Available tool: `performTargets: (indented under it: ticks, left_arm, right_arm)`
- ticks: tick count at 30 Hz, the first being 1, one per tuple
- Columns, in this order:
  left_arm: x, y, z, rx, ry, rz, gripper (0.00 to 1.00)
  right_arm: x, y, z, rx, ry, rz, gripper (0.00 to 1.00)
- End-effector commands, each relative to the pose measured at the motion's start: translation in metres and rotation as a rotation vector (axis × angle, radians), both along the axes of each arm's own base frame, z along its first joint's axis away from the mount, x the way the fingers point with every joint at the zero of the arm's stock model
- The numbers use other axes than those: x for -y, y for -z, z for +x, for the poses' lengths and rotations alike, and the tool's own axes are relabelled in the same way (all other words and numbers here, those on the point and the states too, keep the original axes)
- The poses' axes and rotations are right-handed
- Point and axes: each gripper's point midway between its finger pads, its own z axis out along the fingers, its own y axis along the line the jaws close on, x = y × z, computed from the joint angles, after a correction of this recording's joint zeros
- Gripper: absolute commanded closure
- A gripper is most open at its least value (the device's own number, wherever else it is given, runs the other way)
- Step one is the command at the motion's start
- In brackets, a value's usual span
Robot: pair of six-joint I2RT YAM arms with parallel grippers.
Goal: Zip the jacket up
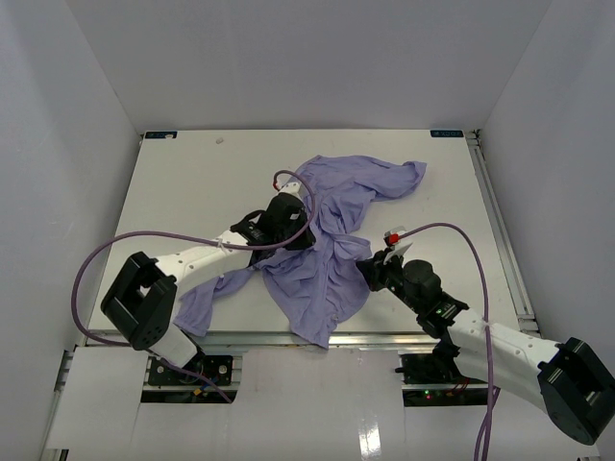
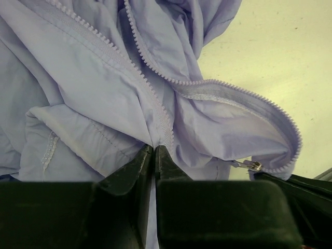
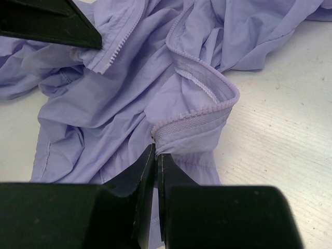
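The lavender jacket (image 1: 332, 206) lies crumpled on the middle of the white table (image 1: 192, 182), front open, one sleeve trailing to the near left. My left gripper (image 1: 309, 233) is shut on a fold beside a row of zipper teeth (image 2: 139, 72), with cloth between its tips (image 2: 154, 148). The metal zipper slider (image 2: 254, 166) hangs at the lower right of a curled zipper edge. My right gripper (image 1: 365, 271) is shut on the bottom end of the other zipper edge (image 3: 199, 111), just below the teeth (image 3: 156, 151). The left gripper's fingers (image 3: 49, 23) show at the top left of the right wrist view.
White walls enclose the table on three sides. A metal rail (image 1: 502, 230) runs along the right edge. Purple cables (image 1: 106, 254) loop off both arms. The jacket's hem hangs over the table's near edge (image 1: 259, 337).
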Motion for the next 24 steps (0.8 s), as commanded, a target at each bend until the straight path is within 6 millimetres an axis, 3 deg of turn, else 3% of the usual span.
performTargets:
  ticks: [1, 6, 10, 13, 15, 16, 21, 24]
  left_arm:
    - [0.002, -0.026, -0.001, 0.064, 0.038, -0.054, 1.00]
    - [0.004, -0.030, -0.002, 0.070, 0.046, -0.069, 0.96]
    - [0.010, -0.037, -0.010, 0.104, 0.125, -0.104, 1.00]
    - [0.024, -0.063, -0.019, 0.243, 0.256, -0.214, 1.00]
    - [0.023, -0.066, -0.031, 0.287, 0.313, -0.237, 1.00]
    - [0.023, -0.078, -0.034, 0.344, 0.336, -0.271, 1.00]
    - [0.020, -0.091, -0.050, 0.482, 0.416, -0.327, 1.00]
    - [0.012, -0.097, -0.058, 0.586, 0.417, -0.377, 1.00]
  right_arm:
    - [-0.008, -0.029, 0.007, 0.065, -0.010, 0.058, 0.92]
    - [-0.008, -0.031, 0.007, 0.068, -0.011, 0.063, 0.92]
    - [-0.009, -0.030, 0.006, 0.065, -0.020, 0.062, 0.92]
    - [-0.018, -0.035, 0.002, 0.069, -0.069, 0.074, 0.92]
    - [-0.026, -0.041, -0.004, 0.076, -0.127, 0.097, 0.92]
    - [-0.035, -0.049, -0.011, 0.087, -0.188, 0.126, 0.92]
    - [-0.051, -0.067, -0.026, 0.129, -0.320, 0.181, 0.92]
    - [-0.057, -0.067, -0.030, 0.142, -0.369, 0.178, 0.92]
